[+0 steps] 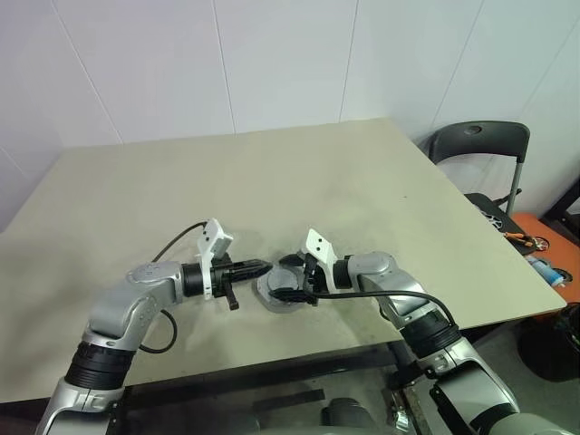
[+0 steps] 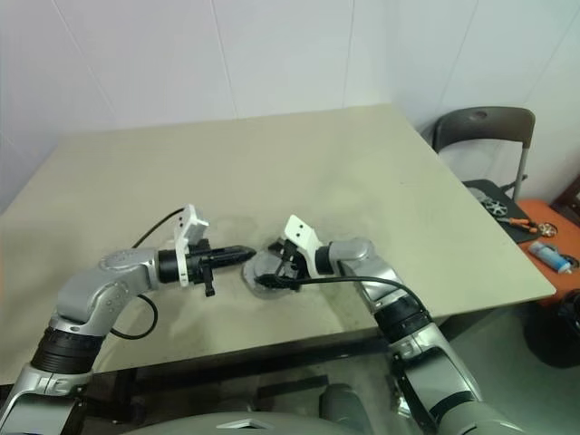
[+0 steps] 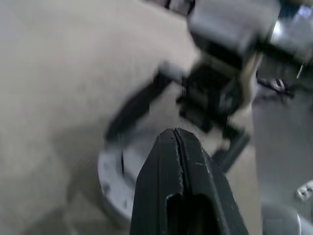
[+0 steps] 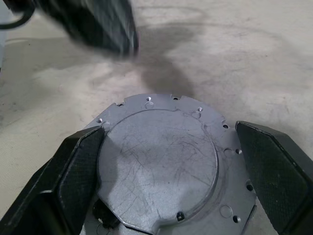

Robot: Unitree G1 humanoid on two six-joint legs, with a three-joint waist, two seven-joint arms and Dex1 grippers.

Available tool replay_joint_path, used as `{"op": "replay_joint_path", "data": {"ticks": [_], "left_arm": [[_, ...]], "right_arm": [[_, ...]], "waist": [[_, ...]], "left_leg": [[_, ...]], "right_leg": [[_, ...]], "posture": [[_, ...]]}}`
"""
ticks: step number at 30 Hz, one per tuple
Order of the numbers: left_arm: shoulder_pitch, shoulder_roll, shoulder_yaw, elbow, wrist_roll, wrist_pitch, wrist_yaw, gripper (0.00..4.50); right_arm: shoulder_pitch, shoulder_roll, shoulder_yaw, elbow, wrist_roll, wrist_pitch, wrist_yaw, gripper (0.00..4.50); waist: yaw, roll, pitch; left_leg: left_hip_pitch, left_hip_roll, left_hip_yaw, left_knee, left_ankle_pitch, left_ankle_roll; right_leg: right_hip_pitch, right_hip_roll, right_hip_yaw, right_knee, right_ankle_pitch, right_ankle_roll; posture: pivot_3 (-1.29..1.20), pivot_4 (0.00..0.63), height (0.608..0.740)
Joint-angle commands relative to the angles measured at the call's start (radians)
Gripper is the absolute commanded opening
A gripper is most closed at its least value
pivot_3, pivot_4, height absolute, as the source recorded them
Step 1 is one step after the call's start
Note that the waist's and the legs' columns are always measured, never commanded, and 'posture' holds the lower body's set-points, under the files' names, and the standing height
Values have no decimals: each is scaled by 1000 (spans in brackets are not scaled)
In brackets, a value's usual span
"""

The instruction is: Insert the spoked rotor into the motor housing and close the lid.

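— Jaws first: how do they stand?

— Left gripper (image 1: 263,267) has its two black jaws pressed together into one point, with nothing between them. Right gripper (image 4: 161,161) has its jaws spread wide, one on either side of the flat grey metal disc with the notched rim, the lid (image 4: 166,156). From the right wrist view each pad sits just beside the rim; I cannot tell whether they touch it.

— Any brand, label or writing to read?

— None that I can make out. The lid's face carries only fine scratches, small round holes near the edge and a raised round centre panel.

— How does the lid look, and where is it?

— Flat, dull grey, with short notches cut into the rim and a darker cut-out at the edge nearest the right wrist. It lies face up on the round grey motor housing (image 1: 272,297), which shows beneath it as a shallow rim. Both sit on the beige counter (image 1: 272,181), near its front edge, between the two arms.

— And the left gripper against it?

— Its closed tip hangs above the lid's edge on the robot's left side, pointing toward the right gripper. Its shadow falls on the counter just beyond the lid.

— Anything else about?

— A dark grey plastic chair (image 1: 480,145) stands past the counter's right corner, and some small things lie on an orange surface (image 1: 535,240) beside it, too small to name.
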Motion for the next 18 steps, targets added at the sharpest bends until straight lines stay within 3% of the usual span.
{"op": "replay_joint_path", "data": {"ticks": [1, 18], "left_arm": [[-5, 1, -29, 51, 51, -54, -25, 0], [-7, -23, -69, 311, 169, -237, -126, 0]], "right_arm": [[52, -26, 50, 112, -84, 53, -42, 4466], [95, -63, 87, 40, -76, 77, 8, 4466]], "waist": [[-1, 0, 0], [5, 3, -5]], "left_leg": [[0, 0, 0, 0, 0, 0], [0, 0, 0, 0, 0, 0]], "right_leg": [[0, 0, 0, 0, 0, 0], [0, 0, 0, 0, 0, 0]], "posture": [[0, 0, 740], [0, 0, 740]]}}
